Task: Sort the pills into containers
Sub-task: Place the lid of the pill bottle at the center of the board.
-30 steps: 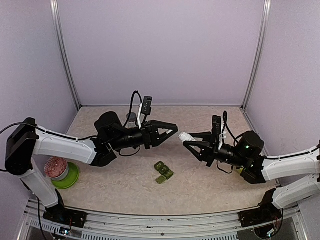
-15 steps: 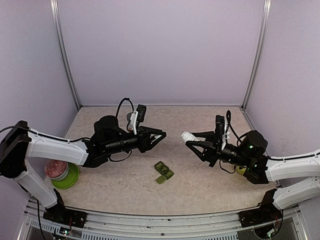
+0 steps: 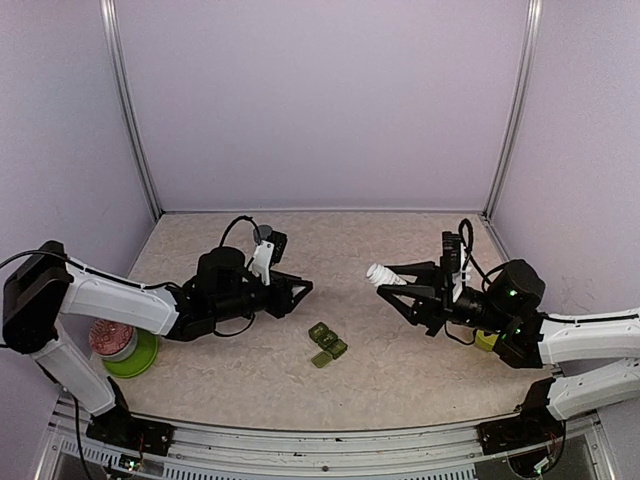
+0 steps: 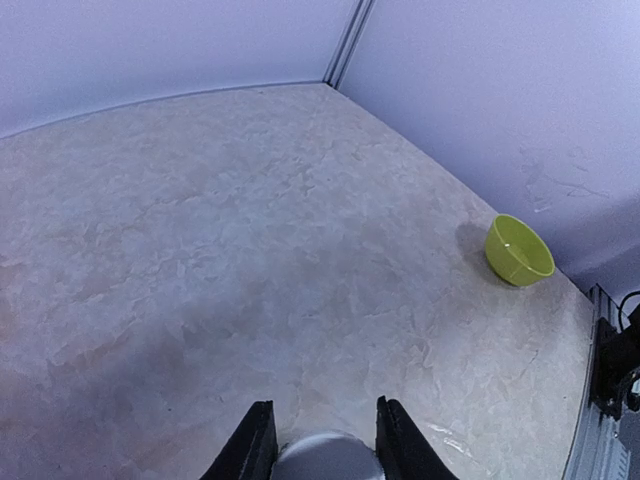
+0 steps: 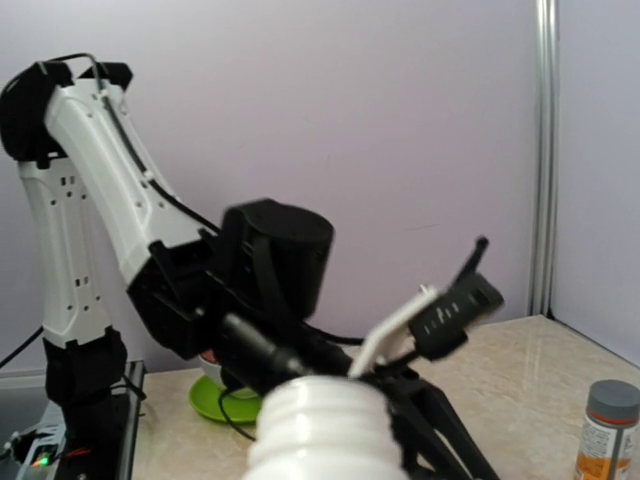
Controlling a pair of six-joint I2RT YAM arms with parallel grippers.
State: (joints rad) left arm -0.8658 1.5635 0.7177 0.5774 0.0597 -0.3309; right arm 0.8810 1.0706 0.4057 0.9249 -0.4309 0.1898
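The dark olive-green pill box (image 3: 327, 344) lies on the table between the two arms. My right gripper (image 3: 393, 285) is shut on a white bottle (image 3: 378, 272) and holds it in the air, tilted, with its threaded neck pointing left. The bottle's uncapped neck fills the bottom of the right wrist view (image 5: 325, 425). My left gripper (image 3: 296, 290) is low over the table, left of the pill box, shut on a round grey cap (image 4: 325, 458) that sits between its fingers. No loose pills show.
A lime-green dish (image 3: 140, 352) holding a red-and-white tub (image 3: 112, 337) is at the near left. A small yellow-green bowl (image 4: 518, 250) stands by the right wall. A grey-capped bottle (image 5: 610, 430) stands behind the left arm (image 3: 262, 233).
My left gripper has pulled back to the left and down, away from the white bottle. My right gripper has shifted slightly right with the bottle.
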